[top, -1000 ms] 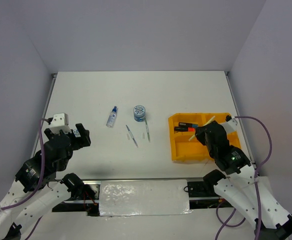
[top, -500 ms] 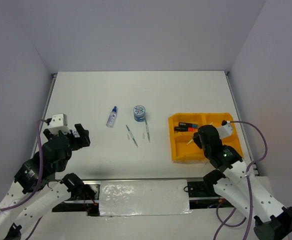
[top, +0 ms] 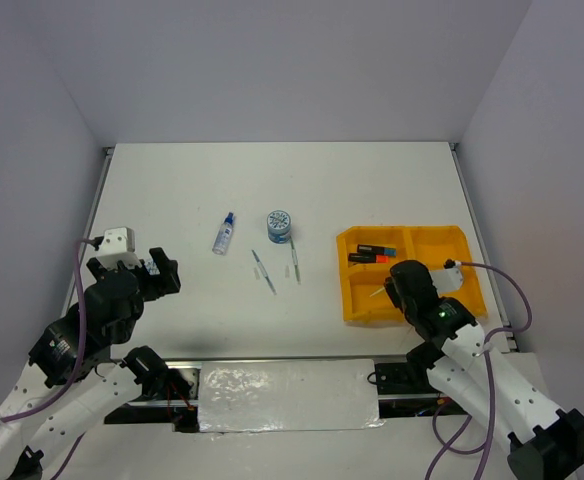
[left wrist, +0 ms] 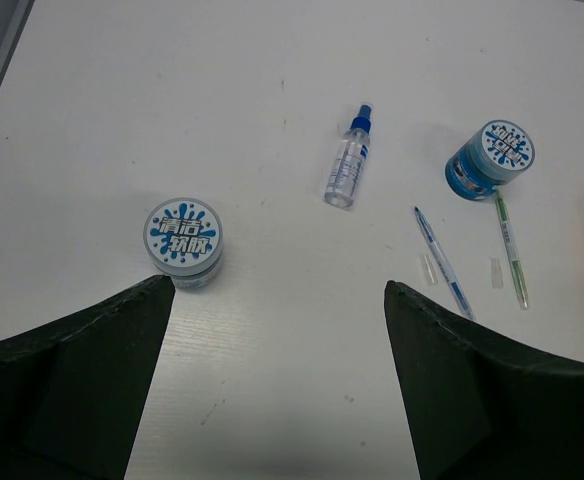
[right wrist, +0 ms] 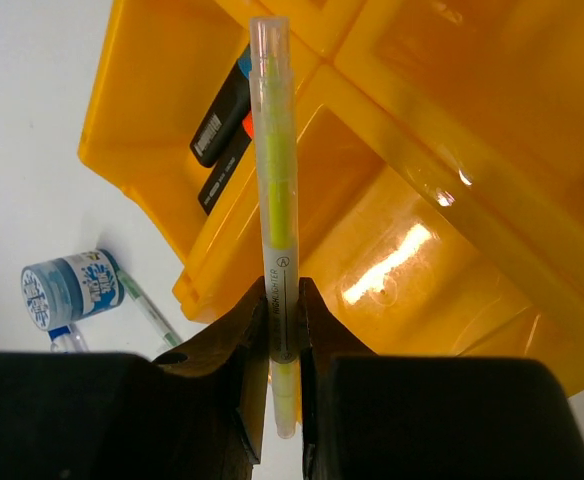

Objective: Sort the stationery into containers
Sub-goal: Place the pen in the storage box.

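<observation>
The white table (top: 272, 190) carries everything. On its 3 o'clock side lies the orange-yellow tray (top: 442, 245) with four compartments.

The left pincer (left wrist: 277, 288) hovers near the 8 o'clock edge of the table. Its jaws are spread wide and it holds and touches nothing. The right pincer (right wrist: 282, 300) is narrowed onto a thin yellow-green pen (right wrist: 275, 180), clamped near the pen's lower end so the long clear barrel sticks out past the fingers. From above, this pincer (top: 400, 283) hangs over the tray's 7 o'clock compartment. I cannot tell whether the pen touches the tray (right wrist: 452, 120).

One round blue-white pot (top: 279, 225) stands upright near the table's middle. A second pot (left wrist: 183, 238), partly hidden from above, stands just beyond the left pincer's left finger, apart from it. The blue-capped clear bottle (top: 224, 233) lies on its side at 9 o'clock of the middle pot.

Two short black highlighters (top: 370, 253) lie side by side in the tray's 10 o'clock compartment, one blue-capped and one orange-capped.

A blue pen (left wrist: 442, 262) and a green pen (left wrist: 510, 250) lie on the table at 6 o'clock of the middle pot, apart from each other. A small clear cap (left wrist: 429, 268) lies just beside the blue pen and another beside the green.
</observation>
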